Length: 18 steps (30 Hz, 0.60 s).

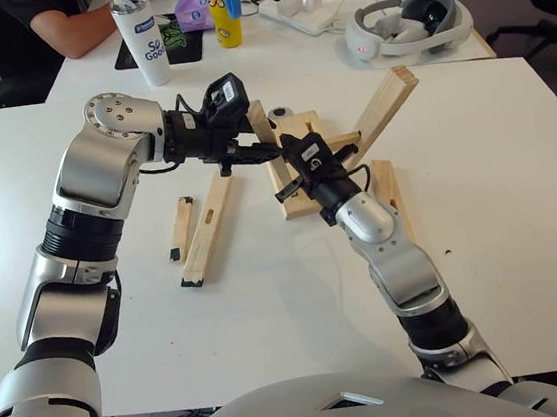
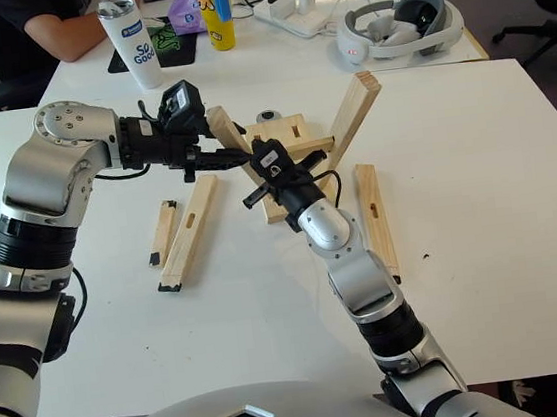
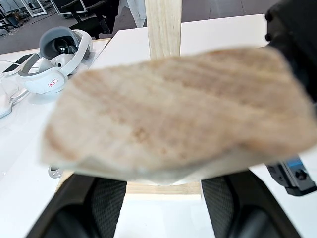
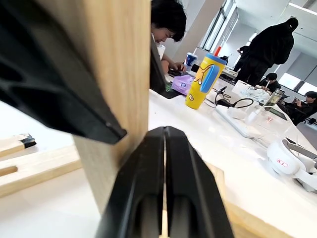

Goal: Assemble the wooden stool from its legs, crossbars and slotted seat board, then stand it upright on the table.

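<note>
Risk: part-built stool (image 1: 294, 126) slips or racks, mid-table.
On the L, a short crossbar (image 1: 180, 227) & a slotted leg (image 1: 207, 227) lie loose on the table (image 1: 518, 191). Your L gripper (image 1: 252, 152) pinches a pale wood piece of the stool; twist it & I'd expect joints to pop. R gripper (image 4: 165, 148), fingers pressed together w/ nothing between, sits just beside that piece, so a nudge could shove it. The tilted leg (image 1: 385, 106) leans up far-R and a spare leg (image 1: 388, 191) lies flat, near R.
</note>
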Available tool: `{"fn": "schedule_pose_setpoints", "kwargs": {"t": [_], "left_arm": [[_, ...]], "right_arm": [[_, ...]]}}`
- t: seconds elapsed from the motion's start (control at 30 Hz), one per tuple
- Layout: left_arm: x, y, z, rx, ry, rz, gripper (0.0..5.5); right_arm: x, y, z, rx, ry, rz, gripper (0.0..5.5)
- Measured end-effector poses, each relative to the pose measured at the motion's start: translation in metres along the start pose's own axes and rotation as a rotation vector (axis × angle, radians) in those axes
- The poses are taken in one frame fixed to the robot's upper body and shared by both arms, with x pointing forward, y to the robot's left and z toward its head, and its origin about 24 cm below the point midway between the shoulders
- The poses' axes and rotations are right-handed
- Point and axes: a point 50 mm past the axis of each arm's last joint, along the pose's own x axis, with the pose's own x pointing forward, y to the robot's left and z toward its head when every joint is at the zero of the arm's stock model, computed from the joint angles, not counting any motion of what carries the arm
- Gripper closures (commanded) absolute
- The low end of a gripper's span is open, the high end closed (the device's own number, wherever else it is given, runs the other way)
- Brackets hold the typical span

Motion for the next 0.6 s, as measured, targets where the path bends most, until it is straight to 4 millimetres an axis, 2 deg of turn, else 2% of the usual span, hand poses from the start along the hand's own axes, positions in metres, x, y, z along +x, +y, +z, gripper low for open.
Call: {"fn": "schedule_pose_setpoints", "kwargs": {"t": [0.17,0.27,0.37,0.43,0.6], "left_arm": [[0.000,-0.001,0.001,0.002,-0.002,0.000,3.43],[0.000,-0.001,0.001,0.001,-0.002,0.000,3.43],[0.000,-0.001,0.001,0.003,-0.002,0.000,3.43],[0.000,-0.001,0.001,0.003,-0.002,0.001,3.43],[-0.001,-0.002,0.001,0.002,0.001,0.004,3.43]], "right_arm": [[0.000,-0.004,0.007,0.105,-0.061,-0.008,5.50],[-0.007,-0.024,0.032,0.108,-0.234,-0.114,5.50],[-0.014,-0.037,0.040,0.081,-0.312,-0.180,5.50],[-0.022,-0.039,0.035,0.072,-0.319,-0.155,5.50],[-0.054,-0.038,-0.006,0.030,-0.179,-0.064,5.50]]}}
